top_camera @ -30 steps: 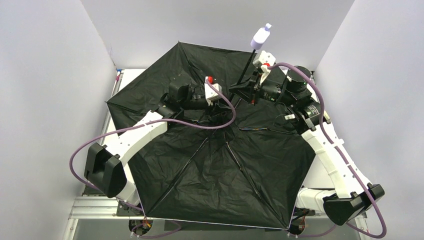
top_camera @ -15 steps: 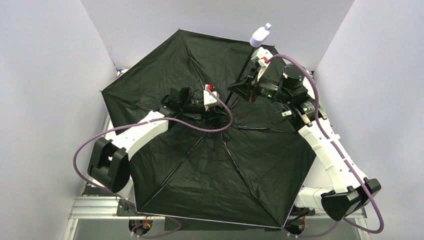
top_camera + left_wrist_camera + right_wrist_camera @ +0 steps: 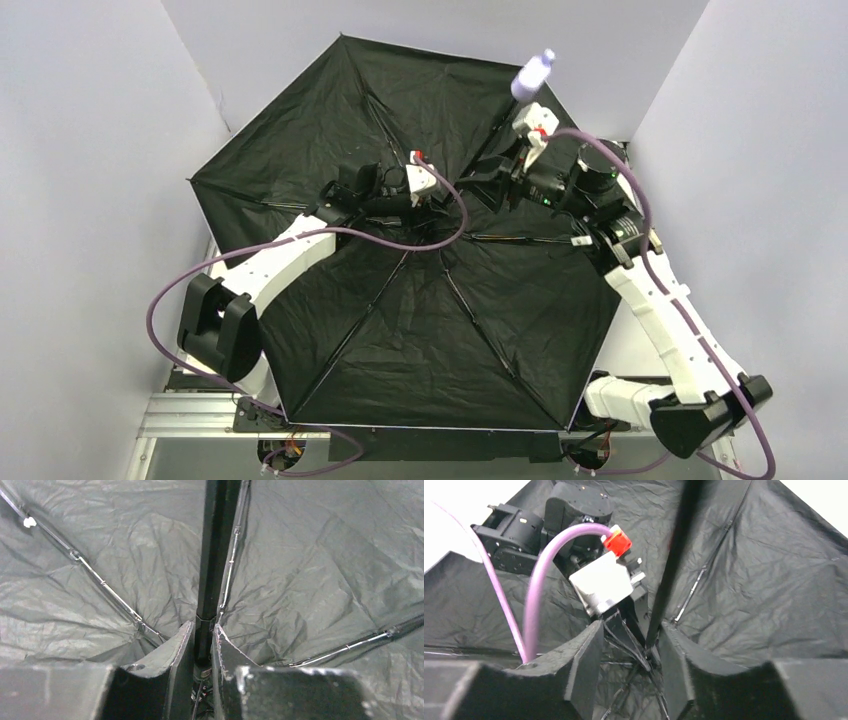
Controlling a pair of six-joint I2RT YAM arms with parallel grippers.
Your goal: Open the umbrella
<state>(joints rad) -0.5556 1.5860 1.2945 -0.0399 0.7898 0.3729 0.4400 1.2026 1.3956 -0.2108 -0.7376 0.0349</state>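
Note:
The umbrella (image 3: 420,330) is spread wide, its black lining and ribs facing up. Its thin black shaft (image 3: 497,130) slants up to the lavender handle (image 3: 533,74) at the back. My left gripper (image 3: 442,203) is at the hub. In the left wrist view that gripper (image 3: 202,630) is shut on the shaft (image 3: 215,555), with a finger pressed to each side. My right gripper (image 3: 480,186) is higher on the shaft. In the right wrist view it (image 3: 631,625) stands open, and the shaft (image 3: 674,555) passes close to its right finger (image 3: 676,655).
Grey walls close in on the left, back and right, and the canopy's back edge (image 3: 400,50) reaches the rear wall. The left arm's wrist camera and purple cable (image 3: 601,582) sit just ahead of my right gripper. The canopy hides nearly all of the table.
The canopy has shifted, with its rear edge rising toward the back wall. My right gripper has opened off the shaft. The handle has shifted slightly right.

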